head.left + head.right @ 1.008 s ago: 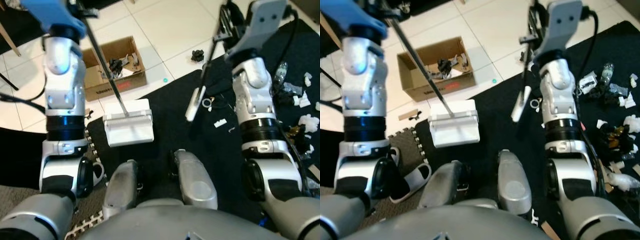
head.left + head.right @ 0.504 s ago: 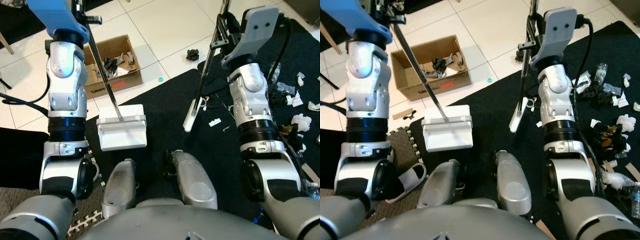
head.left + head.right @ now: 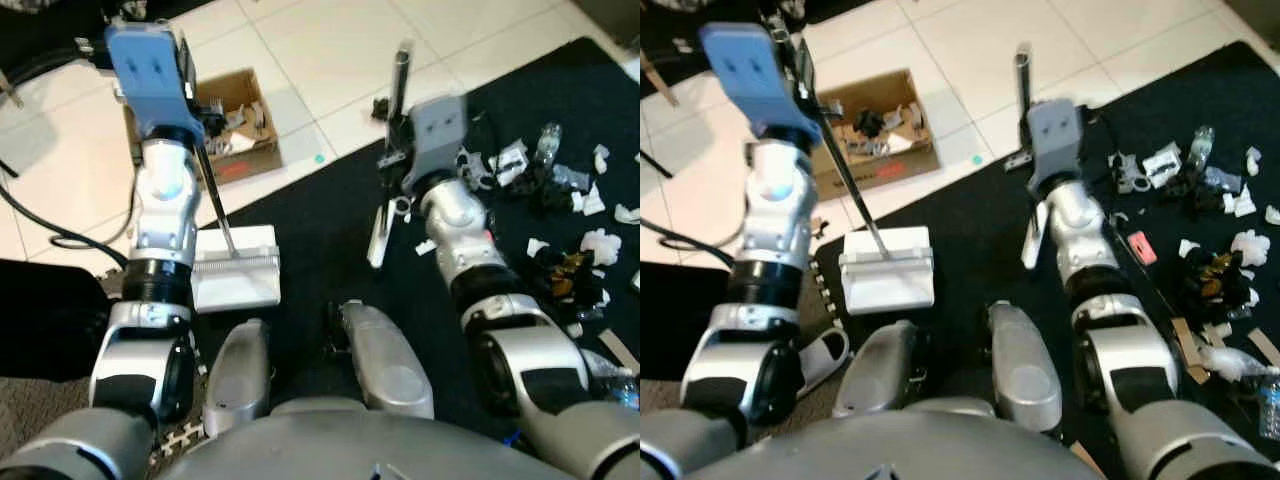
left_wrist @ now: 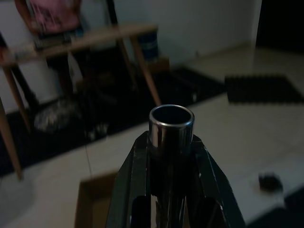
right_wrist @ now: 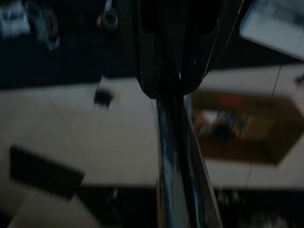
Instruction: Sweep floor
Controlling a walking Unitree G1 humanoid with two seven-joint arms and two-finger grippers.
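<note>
White dustpan (image 3: 237,280); brown cardboard box (image 3: 240,130); black mat (image 3: 330,230); white-tiled floor (image 3: 330,50).

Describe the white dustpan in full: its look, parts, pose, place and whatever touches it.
The white dustpan is a flat rectangular tray, plastic by its look, with a ridged comb strip across its back edge. It lies flat on the black mat, close to the mat's edge by the white tile and in front of the robot's left knee. A long dark metal handle rises from that strip, slanting up toward the left pincer, which is shut on the handle's open tube end.
</note>
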